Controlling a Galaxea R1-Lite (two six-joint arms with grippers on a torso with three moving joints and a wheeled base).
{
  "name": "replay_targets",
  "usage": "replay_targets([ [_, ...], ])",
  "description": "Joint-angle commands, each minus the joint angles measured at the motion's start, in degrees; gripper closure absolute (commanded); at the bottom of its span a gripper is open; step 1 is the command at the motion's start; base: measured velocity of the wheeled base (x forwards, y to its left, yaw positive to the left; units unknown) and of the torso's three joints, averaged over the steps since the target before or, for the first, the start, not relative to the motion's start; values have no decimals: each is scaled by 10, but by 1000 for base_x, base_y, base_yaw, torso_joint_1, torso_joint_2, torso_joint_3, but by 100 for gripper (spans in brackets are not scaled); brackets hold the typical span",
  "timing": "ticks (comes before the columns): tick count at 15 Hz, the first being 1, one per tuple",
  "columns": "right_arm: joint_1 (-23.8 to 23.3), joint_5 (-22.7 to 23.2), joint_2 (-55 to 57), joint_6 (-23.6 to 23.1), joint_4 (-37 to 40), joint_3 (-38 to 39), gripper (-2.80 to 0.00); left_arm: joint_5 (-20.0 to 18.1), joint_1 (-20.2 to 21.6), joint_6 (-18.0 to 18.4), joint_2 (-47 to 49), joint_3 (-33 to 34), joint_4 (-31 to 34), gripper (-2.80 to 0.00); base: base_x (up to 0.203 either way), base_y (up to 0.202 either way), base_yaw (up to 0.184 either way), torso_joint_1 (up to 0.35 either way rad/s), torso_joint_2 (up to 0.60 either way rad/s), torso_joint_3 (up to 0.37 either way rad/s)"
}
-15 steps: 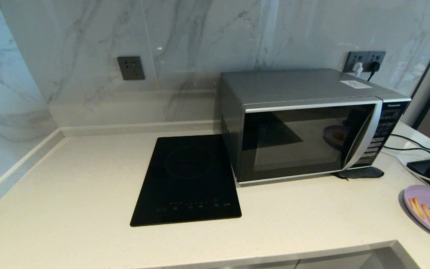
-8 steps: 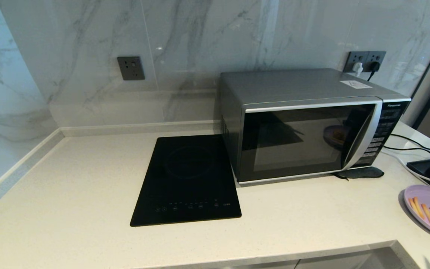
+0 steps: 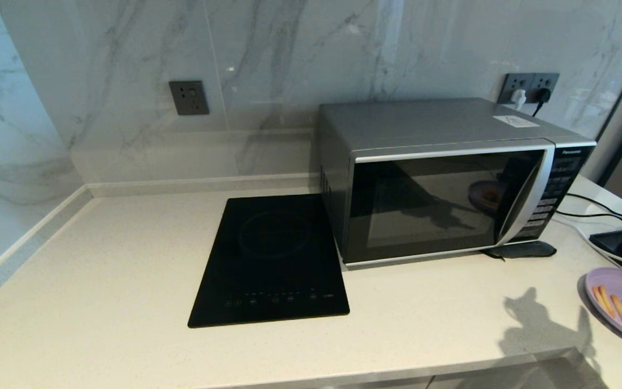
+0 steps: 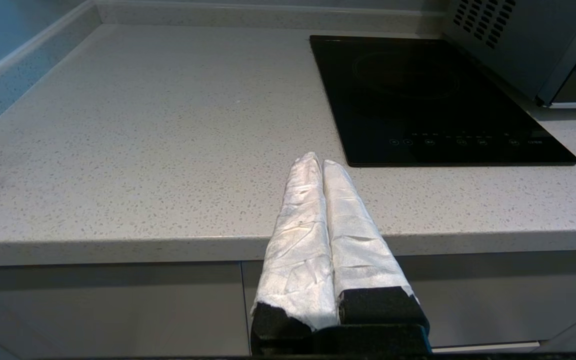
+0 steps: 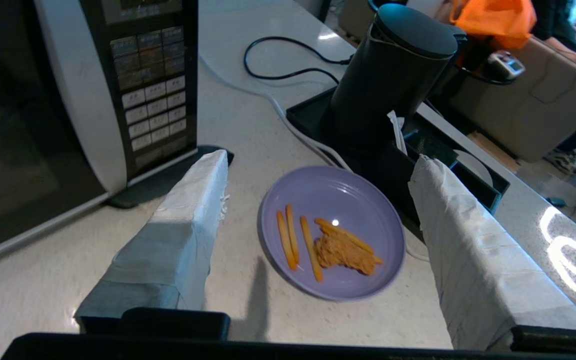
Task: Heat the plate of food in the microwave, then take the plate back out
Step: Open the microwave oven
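The lilac plate of food (image 5: 340, 192) lies on the counter right of the microwave (image 3: 440, 178), holding a few orange fries and one crumbed piece. In the head view only part of the plate (image 3: 613, 286) shows, at the right edge. My right gripper (image 5: 319, 159) hovers above it, open wide with nothing between the fingers, which stand to either side of the plate in the right wrist view. The microwave door is closed. My left gripper (image 4: 316, 161) is shut and empty, hanging in front of the counter's front edge, left of the hob.
A black induction hob (image 3: 273, 259) lies left of the microwave. Behind the plate stands a black kettle (image 5: 388, 75) on a dark tray, with cables (image 5: 288, 75) trailing along the counter. The microwave's button panel (image 5: 148, 95) is close to my right gripper's one finger.
My right gripper's shadow has appeared on the counter at front right and in the microwave door's reflection. A dark part of the arm now crosses the plate at the head view's edge.
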Motion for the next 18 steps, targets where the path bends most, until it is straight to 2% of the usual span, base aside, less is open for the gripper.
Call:
replay_targets([
  [1, 41, -67, 137, 11, -56, -34, -280, 0, 0, -1, 1, 0, 0, 0, 0, 0, 0, 0, 0, 0],
  [3, 82, -102, 178, 19, -72, -59, -280, 0, 0, -1, 1, 0, 0, 0, 0, 0, 0, 0, 0, 0],
  [5, 98, -104, 205, 34, -72, -76, -280, 0, 0, -1, 1, 0, 0, 0, 0, 0, 0, 0, 0, 0],
  [8, 102, -83, 229, 61, -43, -82, -280, 0, 0, -1, 1, 0, 0, 0, 0, 0, 0, 0, 0, 0],
  [12, 102, -81, 258, 97, 9, -121, -280, 0, 0, -1, 1, 0, 0, 0, 0, 0, 0, 0, 0, 0],
  [16, 101, -84, 297, 102, 18, -170, -280, 0, 0, -1, 1, 0, 0, 0, 0, 0, 0, 0, 0, 0],
  [18, 101, -106, 320, 103, 17, -192, -280, 0, 0, -1, 1, 0, 0, 0, 0, 0, 0, 0, 0, 0],
])
